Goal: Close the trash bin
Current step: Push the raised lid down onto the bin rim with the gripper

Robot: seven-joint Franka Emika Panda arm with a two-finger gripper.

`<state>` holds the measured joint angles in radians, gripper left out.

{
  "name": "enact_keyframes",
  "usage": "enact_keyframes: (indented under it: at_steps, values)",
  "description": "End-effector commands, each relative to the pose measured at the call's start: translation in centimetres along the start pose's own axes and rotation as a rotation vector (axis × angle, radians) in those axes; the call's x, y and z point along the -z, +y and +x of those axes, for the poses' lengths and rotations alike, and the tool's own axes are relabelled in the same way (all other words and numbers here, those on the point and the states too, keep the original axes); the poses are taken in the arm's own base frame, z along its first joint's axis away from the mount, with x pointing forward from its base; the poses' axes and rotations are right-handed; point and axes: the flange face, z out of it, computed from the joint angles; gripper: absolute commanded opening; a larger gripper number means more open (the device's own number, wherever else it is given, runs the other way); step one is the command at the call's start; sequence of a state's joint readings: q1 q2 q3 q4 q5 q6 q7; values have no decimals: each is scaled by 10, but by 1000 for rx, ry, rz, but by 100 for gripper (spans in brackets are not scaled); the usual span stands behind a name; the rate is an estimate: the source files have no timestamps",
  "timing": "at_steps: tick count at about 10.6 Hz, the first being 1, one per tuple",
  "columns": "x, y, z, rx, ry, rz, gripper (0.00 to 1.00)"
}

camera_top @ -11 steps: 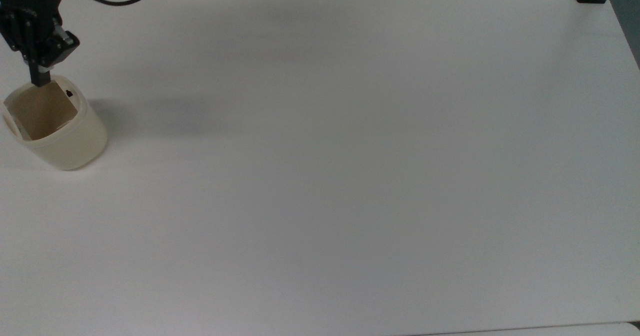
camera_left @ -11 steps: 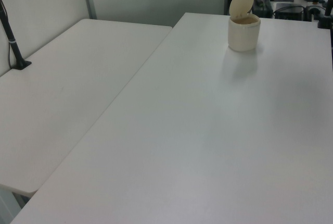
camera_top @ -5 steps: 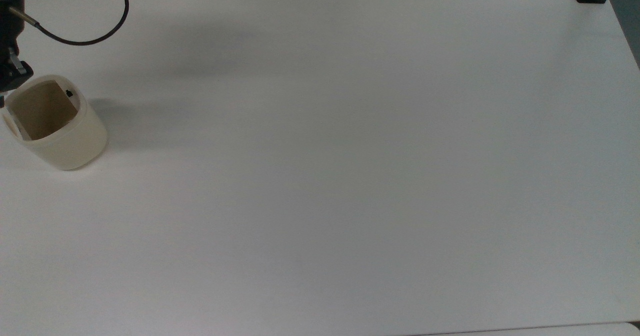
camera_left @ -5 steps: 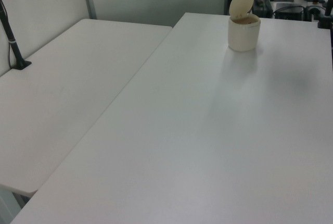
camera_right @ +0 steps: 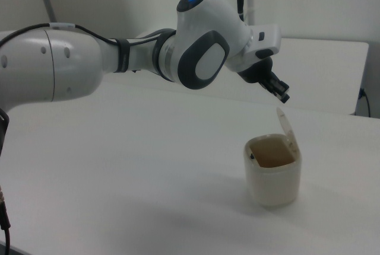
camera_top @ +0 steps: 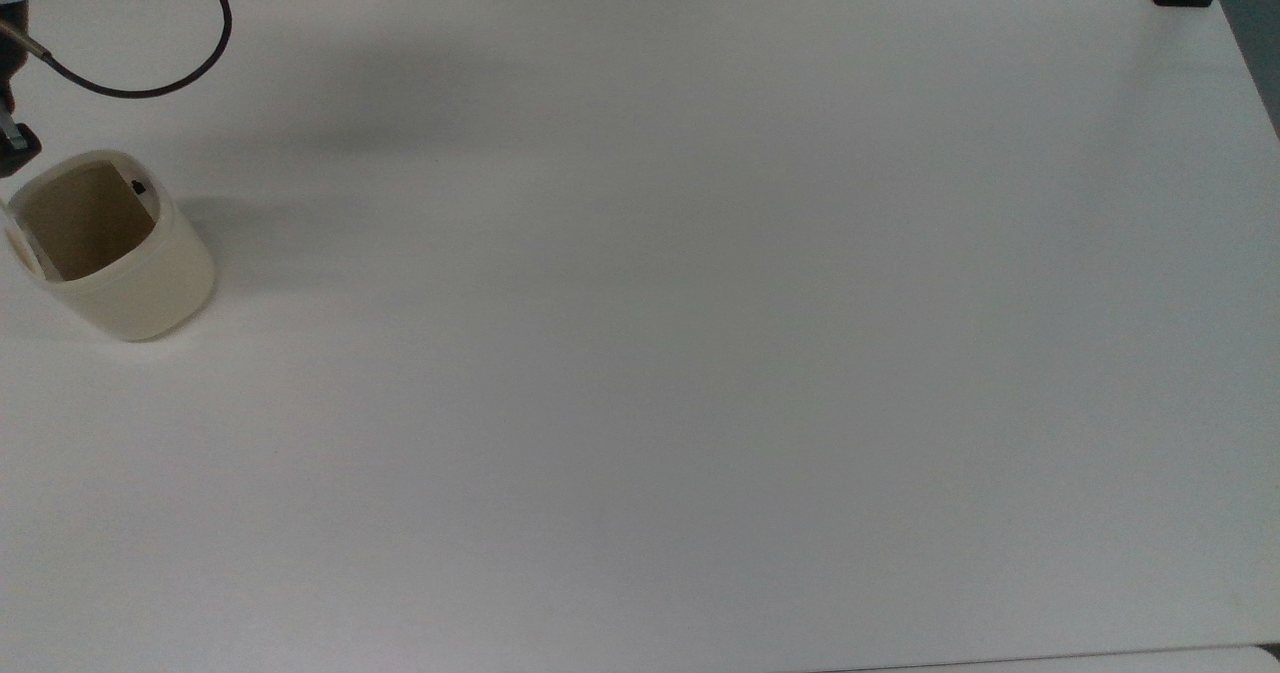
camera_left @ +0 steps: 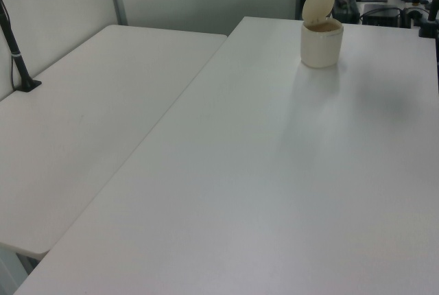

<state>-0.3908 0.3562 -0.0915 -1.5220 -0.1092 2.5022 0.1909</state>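
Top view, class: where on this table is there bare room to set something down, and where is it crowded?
Nearly all the table is bare, from the trash bin across to the top view's right edge. Only the top view's left edge is crowded: the bin, with the pincer above it.

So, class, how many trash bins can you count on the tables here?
1. The trash bin stands near the white table's far-left edge in the top view, its lid raised upright. None seems hidden on the bare tabletop.
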Motion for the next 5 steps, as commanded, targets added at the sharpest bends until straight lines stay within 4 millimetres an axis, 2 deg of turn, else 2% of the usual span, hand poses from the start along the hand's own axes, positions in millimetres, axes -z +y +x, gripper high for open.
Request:
enact_keyframes:
  at_steps: [1,3,5]
  values:
    - [-7,1,-3,-2,9,-20,0]
    - [-9,3,-4,3,5,-24,0]
    - [-25,1,-13,98,-28,-58,0]
